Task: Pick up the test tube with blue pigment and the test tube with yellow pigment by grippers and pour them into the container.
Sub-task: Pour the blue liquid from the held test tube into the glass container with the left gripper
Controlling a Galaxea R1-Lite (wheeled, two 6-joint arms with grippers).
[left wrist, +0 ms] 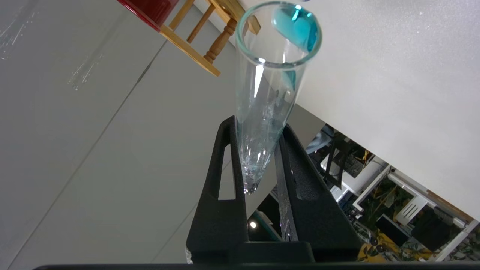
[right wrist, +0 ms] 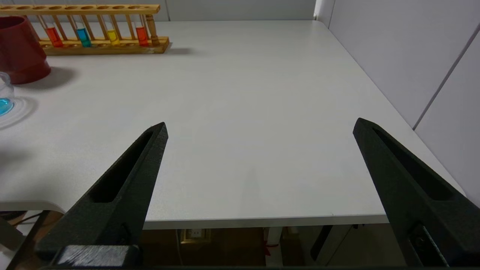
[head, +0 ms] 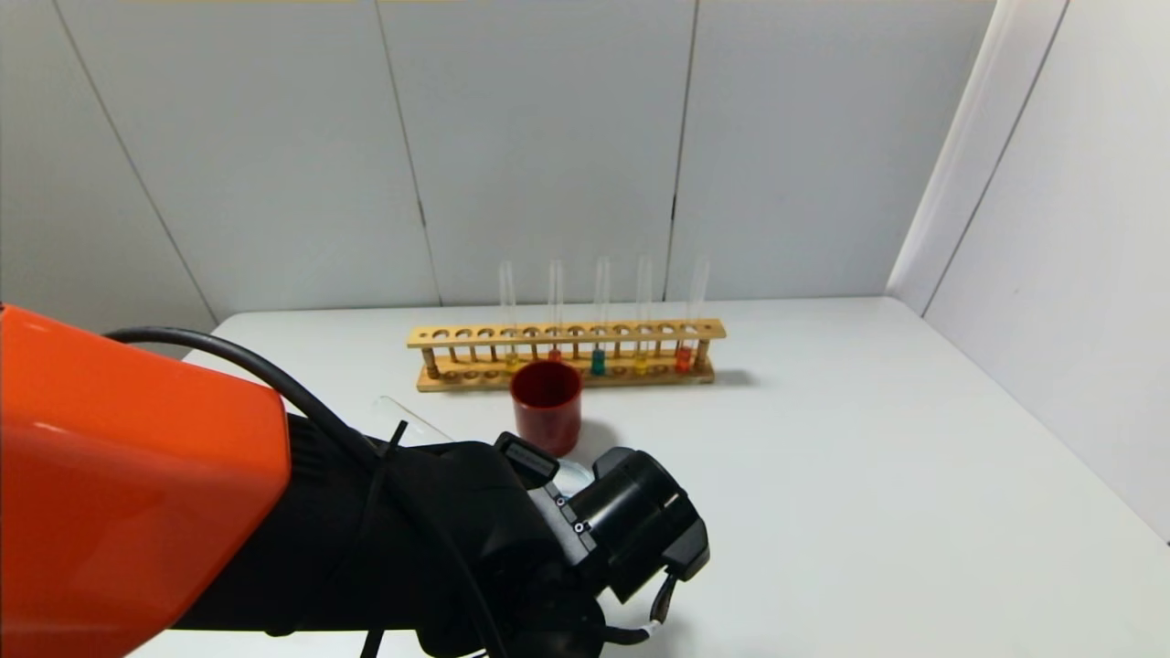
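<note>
One tube is in hand: your left gripper point(left wrist: 258, 150) is clamped on the test tube with blue pigment point(left wrist: 270, 97), tipped mouth-down over the glass beaker point(right wrist: 4, 98) just in front of the red cup point(head: 547, 405). Blue liquid already lies in the beaker, so the first pour looks nearly finished. Next you'll likely need the test tube with yellow pigment point(right wrist: 112, 35), standing in the wooden rack point(head: 567, 355) behind the cup. Your right gripper point(right wrist: 258, 129) waits wide open, well apart from the cup.
</note>
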